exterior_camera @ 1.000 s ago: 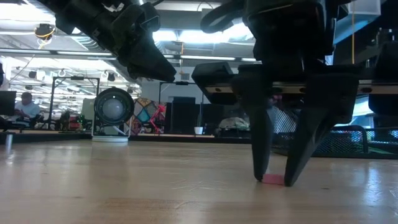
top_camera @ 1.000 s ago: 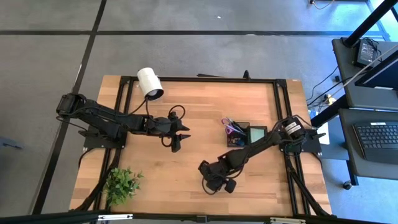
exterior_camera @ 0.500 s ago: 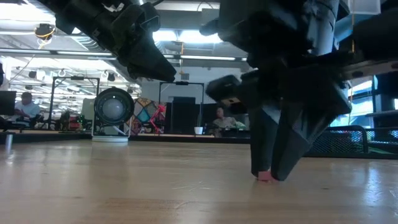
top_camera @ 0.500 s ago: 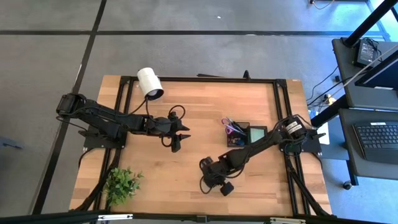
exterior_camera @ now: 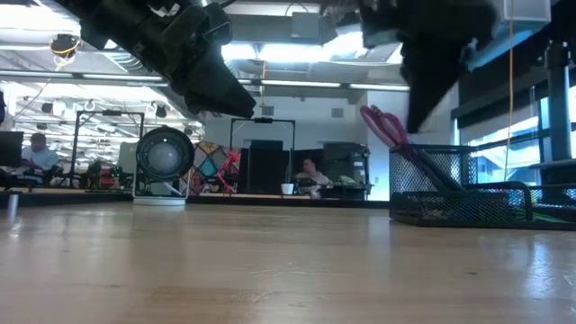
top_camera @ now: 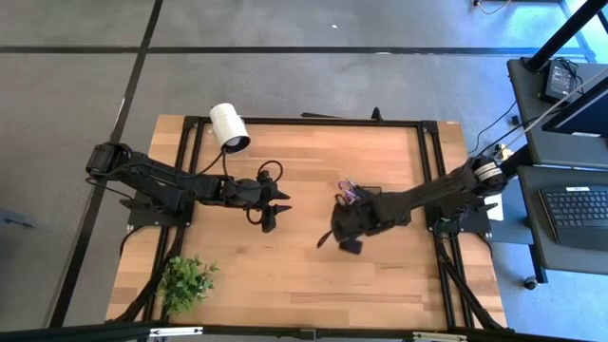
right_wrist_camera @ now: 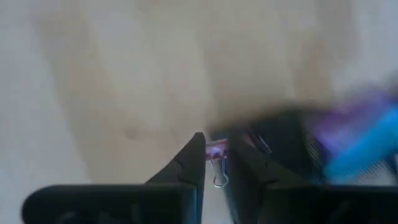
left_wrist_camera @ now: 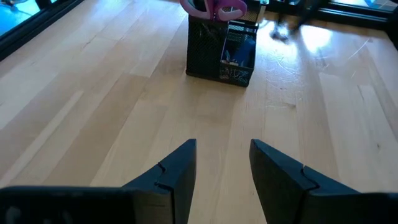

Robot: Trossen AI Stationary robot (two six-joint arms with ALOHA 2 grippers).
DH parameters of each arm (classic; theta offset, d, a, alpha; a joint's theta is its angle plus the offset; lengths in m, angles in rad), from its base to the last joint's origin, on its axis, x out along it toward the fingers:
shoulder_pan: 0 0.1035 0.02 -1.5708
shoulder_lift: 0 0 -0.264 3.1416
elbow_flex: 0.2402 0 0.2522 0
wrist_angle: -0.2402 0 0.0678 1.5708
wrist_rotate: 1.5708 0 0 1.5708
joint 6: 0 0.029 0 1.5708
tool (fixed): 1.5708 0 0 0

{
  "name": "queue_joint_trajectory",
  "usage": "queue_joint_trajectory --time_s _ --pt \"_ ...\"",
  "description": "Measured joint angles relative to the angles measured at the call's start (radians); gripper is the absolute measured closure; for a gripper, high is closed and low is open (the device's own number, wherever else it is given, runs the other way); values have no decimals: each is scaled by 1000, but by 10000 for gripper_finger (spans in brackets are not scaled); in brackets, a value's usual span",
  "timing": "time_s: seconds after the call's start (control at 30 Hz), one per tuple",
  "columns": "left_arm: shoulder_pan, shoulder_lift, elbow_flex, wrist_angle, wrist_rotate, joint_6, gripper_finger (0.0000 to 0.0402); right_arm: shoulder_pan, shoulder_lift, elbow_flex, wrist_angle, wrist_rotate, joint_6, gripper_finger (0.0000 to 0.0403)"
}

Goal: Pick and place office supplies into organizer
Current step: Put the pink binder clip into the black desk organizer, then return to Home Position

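The right gripper [right_wrist_camera: 215,163] was clenched on a tiny pink binder clip [right_wrist_camera: 215,155] w/ a thin wire loop – held off the wood-plank table [top_camera: 285,275], just beside the black wire-mesh organizer [exterior_camera: 468,198]. Purple-handled scissors [exterior_camera: 382,126] stood tilted in its taller part. The left gripper [left_wrist_camera: 222,163] hovered mid-table, its wedge-shaped dark fingers parted, nothing between them. A white cylinder [top_camera: 228,125] and a leafy green plant [top_camera: 185,278] sat on the left side.
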Motion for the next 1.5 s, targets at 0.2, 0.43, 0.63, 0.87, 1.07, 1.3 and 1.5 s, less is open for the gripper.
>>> queue_joint_trajectory --time_s 0.2,0.43,0.63,0.87,1.07,1.3,1.5 --pt "0 0 0 3 0 0 258 -48 -21 -1 -178 -4 200 348" --pt "-1 0 0 3 0 -11 258 -92 -17 -94 -138 -11 304 348" --pt "-1 0 0 2 3 -22 258 -114 -17 -202 -38 -7 326 348" --pt "-1 0 0 0 4 -22 258 -133 -17 -274 44 8 346 348" --pt "-1 0 0 0 4 -21 258 -133 -18 -285 43 3 337 342" --pt "-1 0 0 0 4 -19 258 -132 -18 -285 43 0 338 282" --pt "-1 0 0 0 6 -21 258 -132 -18 -261 6 -21 349 218"
